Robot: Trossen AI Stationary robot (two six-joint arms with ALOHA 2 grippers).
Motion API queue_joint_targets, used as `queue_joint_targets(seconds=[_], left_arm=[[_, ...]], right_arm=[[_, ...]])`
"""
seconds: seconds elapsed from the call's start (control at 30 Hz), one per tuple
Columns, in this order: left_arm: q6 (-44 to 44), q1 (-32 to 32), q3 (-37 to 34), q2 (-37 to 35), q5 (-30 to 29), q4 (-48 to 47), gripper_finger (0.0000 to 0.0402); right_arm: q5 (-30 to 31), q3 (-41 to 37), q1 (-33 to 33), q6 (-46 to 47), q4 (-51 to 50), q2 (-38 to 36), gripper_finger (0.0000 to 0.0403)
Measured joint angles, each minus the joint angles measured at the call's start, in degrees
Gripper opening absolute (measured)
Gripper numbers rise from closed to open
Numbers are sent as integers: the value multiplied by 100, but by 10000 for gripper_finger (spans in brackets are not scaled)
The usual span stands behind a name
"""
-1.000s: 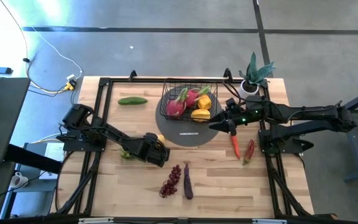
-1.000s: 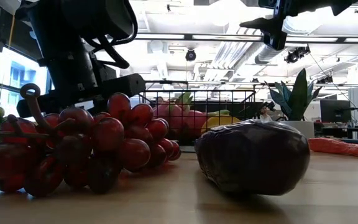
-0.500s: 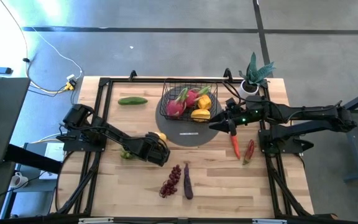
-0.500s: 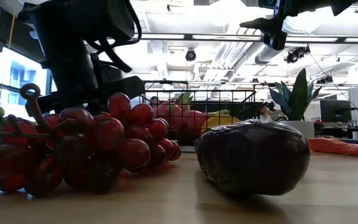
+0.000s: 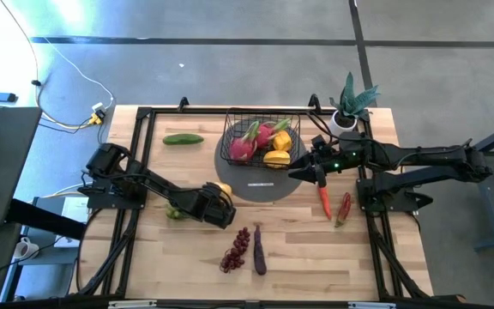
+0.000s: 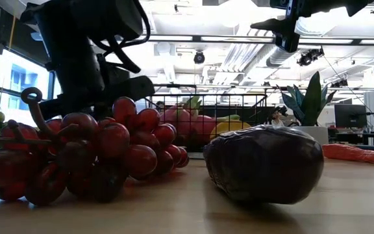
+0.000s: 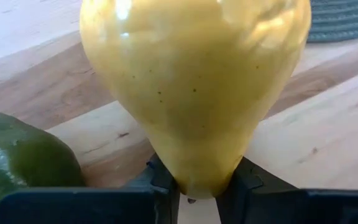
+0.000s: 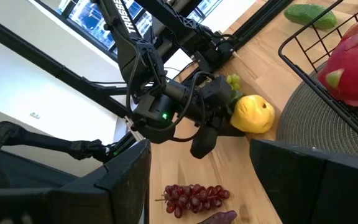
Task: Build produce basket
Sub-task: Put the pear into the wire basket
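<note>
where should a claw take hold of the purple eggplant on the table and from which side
Grip the purple eggplant across its narrow width near mid-length, coming straight down from above. It lies flat on the table, its long axis running toward the basket, so the fingers should straddle its long sides. The red grapes lie close on one side, leaving little room for that finger.

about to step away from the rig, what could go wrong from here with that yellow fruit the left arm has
The left tool pinches the yellow fruit only at its narrow end, so the smooth fruit might slip or swing out on the way.

The basket already holds dragon fruits and yellow fruits, so another piece could roll off the pile.

The right tool hovers beside the basket and may crowd the left arm's approach.
</note>
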Motion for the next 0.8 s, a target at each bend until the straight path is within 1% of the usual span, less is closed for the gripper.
queue_joint_targets(seconds=[0.17,0.27,0.33,0.4,0.47,0.53,0.6,0.63,0.67,0.73,0.8], left_arm=[[289,0,-7,-147,-34,217,55],[450,0,15,-210,-153,525,55],[635,14,-12,-311,-197,515,55],[787,48,18,-333,-225,848,55],[984,98,-8,-441,-270,826,55],[1209,189,14,-461,-316,1130,55],[1515,297,-10,-619,-320,1119,55],[1675,354,4,-646,-335,1307,55],[1816,422,24,-671,-334,1437,55],[2167,569,-10,-829,-322,1403,55],[2459,722,18,-914,-319,1703,55]], right_arm=[[14,0,1,-10,0,0,255],[14,0,-1,-12,0,0,255],[50,0,1,-12,-7,-2,255],[121,0,-1,6,-28,0,255],[124,0,-1,43,-30,0,255],[126,0,0,53,-41,0,255],[128,0,1,142,-23,-2,255],[141,0,1,156,-42,0,255],[180,0,1,158,-44,0,255],[320,0,16,208,-50,-4,255],[425,-2,23,265,-104,0,255]])
